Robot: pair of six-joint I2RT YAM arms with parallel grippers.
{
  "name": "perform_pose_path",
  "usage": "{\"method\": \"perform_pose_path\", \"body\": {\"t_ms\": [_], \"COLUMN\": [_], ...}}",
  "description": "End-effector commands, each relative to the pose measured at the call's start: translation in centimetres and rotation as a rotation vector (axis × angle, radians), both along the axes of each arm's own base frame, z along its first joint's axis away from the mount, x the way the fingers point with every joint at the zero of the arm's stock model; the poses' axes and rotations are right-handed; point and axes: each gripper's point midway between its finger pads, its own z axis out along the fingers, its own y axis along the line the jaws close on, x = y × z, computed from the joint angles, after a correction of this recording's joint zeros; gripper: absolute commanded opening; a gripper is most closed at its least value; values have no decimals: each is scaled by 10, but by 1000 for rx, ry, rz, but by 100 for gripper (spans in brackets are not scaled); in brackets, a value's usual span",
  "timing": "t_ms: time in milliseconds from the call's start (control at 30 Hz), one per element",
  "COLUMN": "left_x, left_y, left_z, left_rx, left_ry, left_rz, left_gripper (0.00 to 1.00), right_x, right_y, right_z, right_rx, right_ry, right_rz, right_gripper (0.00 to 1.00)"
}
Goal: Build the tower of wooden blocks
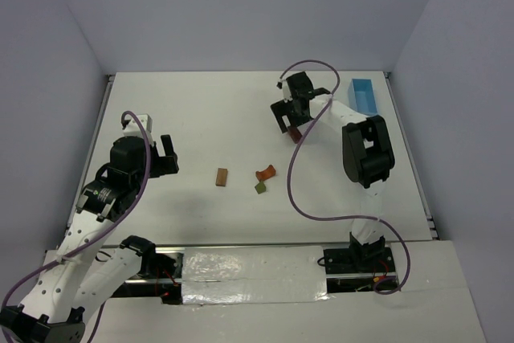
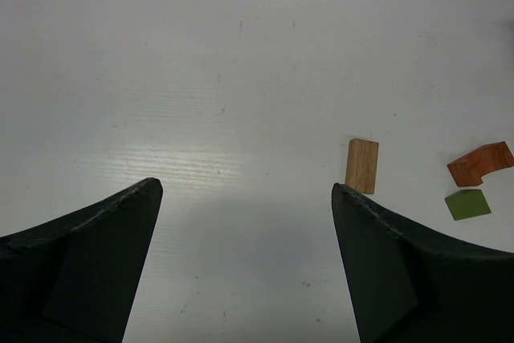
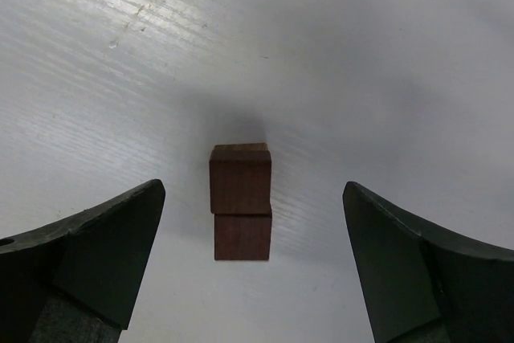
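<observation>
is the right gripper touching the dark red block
Apart. Right wrist view shows bare table between the dark red block and each finger of the right gripper.

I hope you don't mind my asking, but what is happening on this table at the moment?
Two robot arms are set to stack small wood blocks, and no tower stands yet. The right gripper is open around a dark red block, which sits on the table, not gripped. The left gripper is open and empty over bare table. The tan block lies alone near the middle, with the orange block and green block close together beside it.
</observation>
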Motion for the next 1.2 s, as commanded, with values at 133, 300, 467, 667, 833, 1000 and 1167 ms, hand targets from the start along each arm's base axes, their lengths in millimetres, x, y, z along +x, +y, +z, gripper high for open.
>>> {"method": "perform_pose_path", "body": {"t_ms": [133,300,467,667,833,1000,1167], "left_x": [7,7,9,13,13,5,0], "left_y": [1,2,-3,-9,-4,16,31], "left_z": [9,8,6,-2,-4,11,16], "left_rx": [10,11,6,7,24,25,37], "left_ry": [-32,-30,-26,13,33,-38,-57], "left_rz": [4,10,-16,-42,-11,88,174], "left_gripper": [99,99,100,99,99,99,100], "right_x": [-20,-86,-158,-182,-193,-200,-198], "right_y": [29,109,152,116,141,189,229], "right_z": [191,216,181,153,122,103,99], "right_rx": [-102,300,548,547,464,355,312], "right_ry": [-458,-488,-339,-387,-219,-219,-205], "right_rz": [-167,-9,85,-129,-207,-303,-348], "right_gripper": [100,100,100,100,100,99,93]}}
